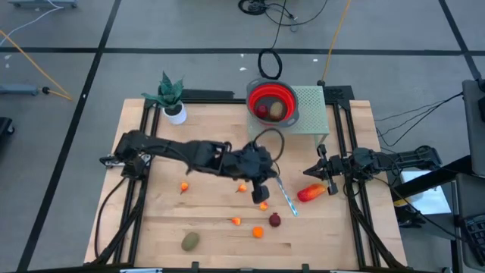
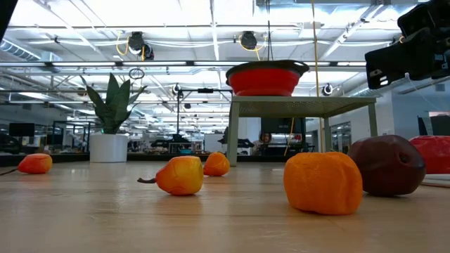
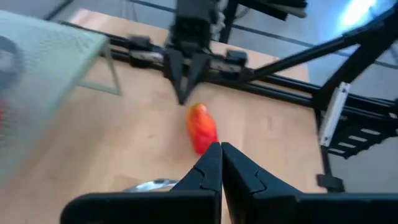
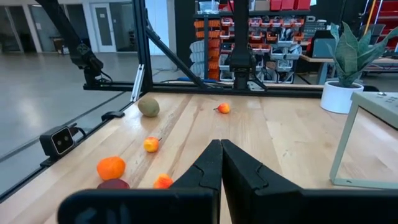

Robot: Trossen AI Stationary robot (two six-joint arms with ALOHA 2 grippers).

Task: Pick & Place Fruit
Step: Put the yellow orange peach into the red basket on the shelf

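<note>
We list the fruit: an elongated red-orange piece on the counter near the right pincer, small orange pieces, a dark red ball and an olive-brown oval scattered toward the front edge, and two pieces already in the red bowl on its pale stand. The left pincer hangs clenched and empty over mid-counter beside the knife; the right one is likewise clenched, grasping nothing. We judge this a reach between picks: next, the fingers must part above one piece and descend around it.

Scattered fruit on table
</note>
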